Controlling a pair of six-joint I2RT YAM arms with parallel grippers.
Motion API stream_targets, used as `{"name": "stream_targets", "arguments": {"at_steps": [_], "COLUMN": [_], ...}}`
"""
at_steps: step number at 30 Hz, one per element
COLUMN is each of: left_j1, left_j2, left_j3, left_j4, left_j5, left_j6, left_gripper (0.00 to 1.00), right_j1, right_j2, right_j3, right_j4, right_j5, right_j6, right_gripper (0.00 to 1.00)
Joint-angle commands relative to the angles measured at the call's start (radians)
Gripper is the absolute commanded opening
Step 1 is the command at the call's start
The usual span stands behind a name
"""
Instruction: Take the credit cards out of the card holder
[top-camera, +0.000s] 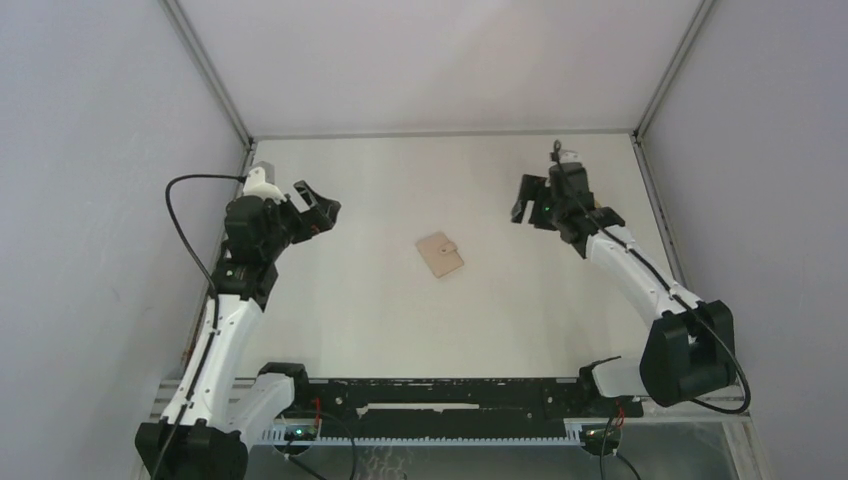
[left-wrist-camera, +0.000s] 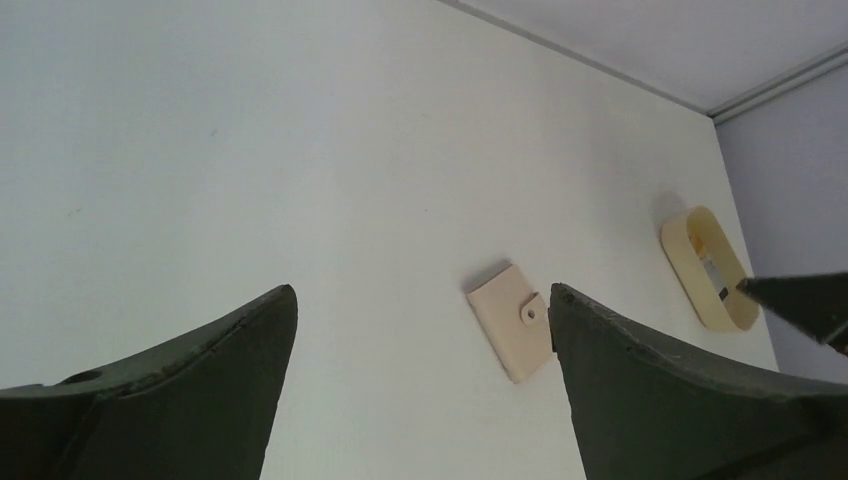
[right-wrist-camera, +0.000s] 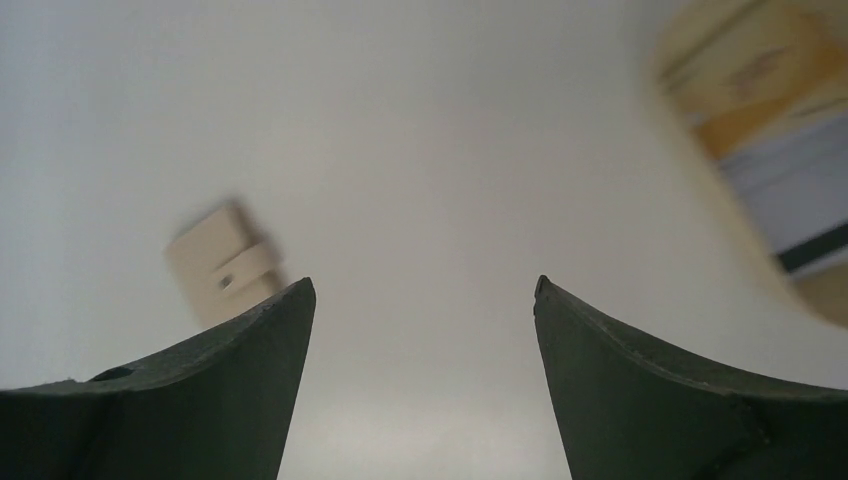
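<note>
The card holder (top-camera: 440, 254) is a small tan wallet lying flat and snapped shut in the middle of the table. It also shows in the left wrist view (left-wrist-camera: 510, 320) and, blurred, in the right wrist view (right-wrist-camera: 220, 262). No credit card shows outside it for certain. My left gripper (top-camera: 322, 203) is open and empty, raised to the left of the holder; its jaws stand wide in its own view (left-wrist-camera: 422, 290). My right gripper (top-camera: 520, 200) is open and empty, raised to the right of the holder (right-wrist-camera: 425, 280).
An oval tan tray (left-wrist-camera: 703, 265) with a raised rim sits at the right side of the table, under my right arm. In the right wrist view the tray (right-wrist-camera: 700, 60) holds a blurred blue-grey thing with a dark stripe. Grey walls close in the table.
</note>
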Motion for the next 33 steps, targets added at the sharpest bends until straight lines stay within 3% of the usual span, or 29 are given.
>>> {"name": "stream_targets", "arguments": {"at_steps": [1,6,16,20,33], "left_j1": [0.004,0.004,0.004,0.004,0.004], "left_j2": [0.039,0.117,0.181,0.174,0.192], "left_j3": [0.011,0.053,0.128,0.119,0.072], "left_j4": [0.058,0.047,-0.010,-0.023,-0.021], "left_j5": [0.095,0.168,0.231,0.234,0.231], "left_j6": [-0.058,-0.052,-0.004,0.020,0.038], "left_gripper": [1.00,1.00,1.00,1.00,0.99], "right_j1": [-0.134,-0.245,-0.312,-0.332,-0.326], "right_j2": [0.089,0.250,0.365,0.433,0.520], "right_j3": [0.100,0.171,0.217,0.266,0.278], "right_j4": [0.012,0.014,0.124,0.078,0.052], "right_j5": [0.133,0.049,-0.025,-0.089,0.019], "right_j6": [-0.054,-0.114,-0.303,-0.332,-0.361], "right_gripper": [0.88,0.77,0.72,0.72,0.67]}}
